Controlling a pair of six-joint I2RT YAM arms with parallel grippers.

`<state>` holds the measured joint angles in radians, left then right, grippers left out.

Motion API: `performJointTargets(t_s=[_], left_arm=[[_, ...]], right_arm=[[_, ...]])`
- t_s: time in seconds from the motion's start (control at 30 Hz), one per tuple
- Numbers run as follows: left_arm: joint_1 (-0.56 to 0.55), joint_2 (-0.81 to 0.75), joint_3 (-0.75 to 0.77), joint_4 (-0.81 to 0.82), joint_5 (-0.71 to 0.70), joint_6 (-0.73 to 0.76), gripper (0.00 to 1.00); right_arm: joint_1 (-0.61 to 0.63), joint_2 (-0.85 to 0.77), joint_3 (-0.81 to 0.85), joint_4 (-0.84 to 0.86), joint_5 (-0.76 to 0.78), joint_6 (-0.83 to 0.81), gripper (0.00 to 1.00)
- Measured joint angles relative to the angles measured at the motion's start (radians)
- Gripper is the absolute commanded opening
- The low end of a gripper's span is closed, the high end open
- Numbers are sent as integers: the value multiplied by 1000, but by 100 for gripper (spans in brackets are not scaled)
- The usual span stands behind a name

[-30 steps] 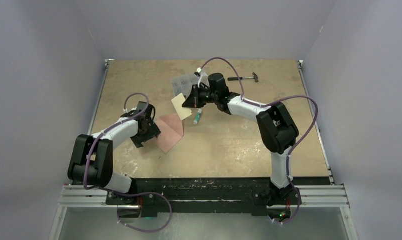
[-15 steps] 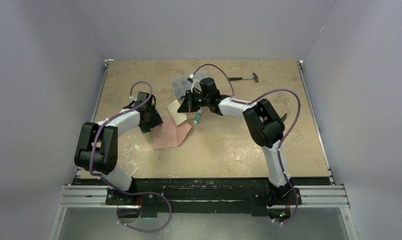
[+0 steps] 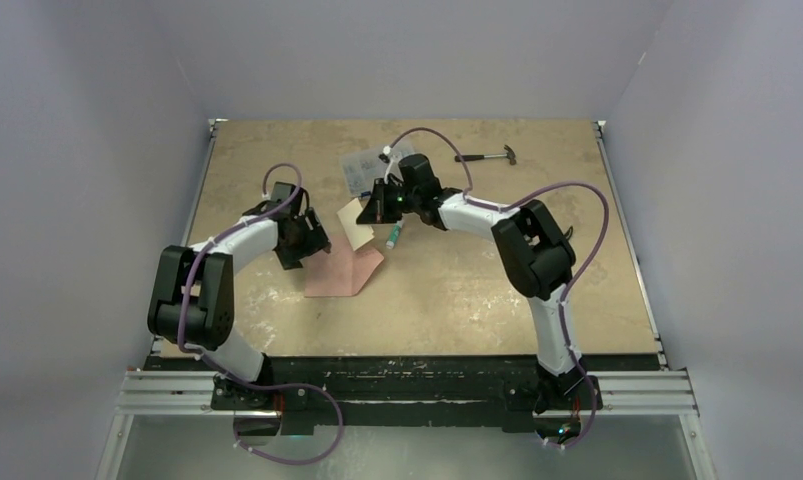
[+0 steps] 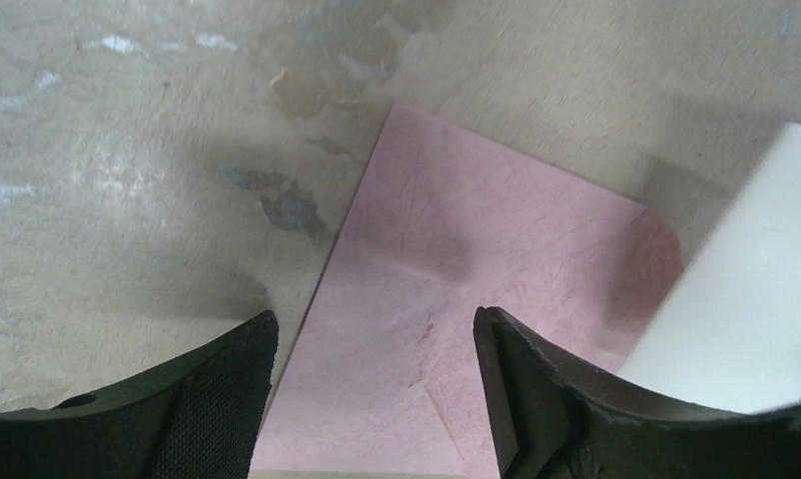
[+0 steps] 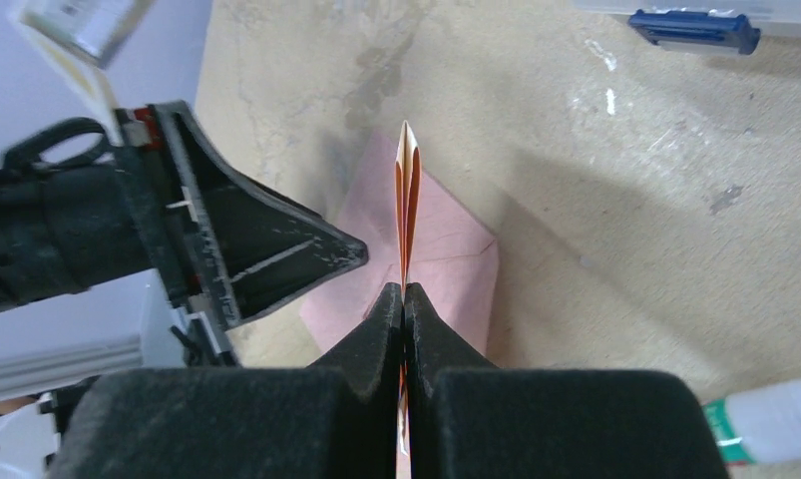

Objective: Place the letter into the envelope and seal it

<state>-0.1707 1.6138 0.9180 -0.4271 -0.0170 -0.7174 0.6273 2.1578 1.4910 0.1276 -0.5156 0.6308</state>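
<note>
Letter: the letter is folded and out of the envelope, held on edge and seen end-on from the right wrist.
Right gripper: the right gripper is clenched on the letter's near edge and holds it over the envelope's 1 o'clock corner. Whether the paper touches the envelope cannot be told.
Left gripper: the left gripper has its jaws spread with nothing between them, and it hovers low over the envelope's 10 o'clock edge.
Envelope: the envelope lies flat on the table, at about 8 o'clock from the table's centre. Its flap and mouth are not clear enough to call open or shut.
Done so far: the letter is in hand and has been brought to the envelope.
Left to do: hold the pocket open, slide the letter in, fold the flap down and seal it.
Sealing aid: a glue stick lies at 2 o'clock of the envelope (probably for the flap, and not in use now).
Progress, as a judgement: early to middle, since insertion has not yet begun.
</note>
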Motion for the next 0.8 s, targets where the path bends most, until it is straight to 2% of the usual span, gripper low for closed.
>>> performJointTargets(t_s=[0.13, 0.27, 0.43, 0.8], left_arm=[[0, -20, -15, -53, 21, -23, 68], [0, -47, -50, -82, 49, -45, 58], [0, -64, -75, -89, 81, -57, 52], [0, -64, -84, -85, 122, -57, 52]], right_arm=[[0, -64, -22, -16, 9, 57, 0], [0, -111, -27, -58, 29, 116, 0], [1, -134, -97, -79, 36, 171, 0], [43, -89, -143, -123, 56, 181, 0]])
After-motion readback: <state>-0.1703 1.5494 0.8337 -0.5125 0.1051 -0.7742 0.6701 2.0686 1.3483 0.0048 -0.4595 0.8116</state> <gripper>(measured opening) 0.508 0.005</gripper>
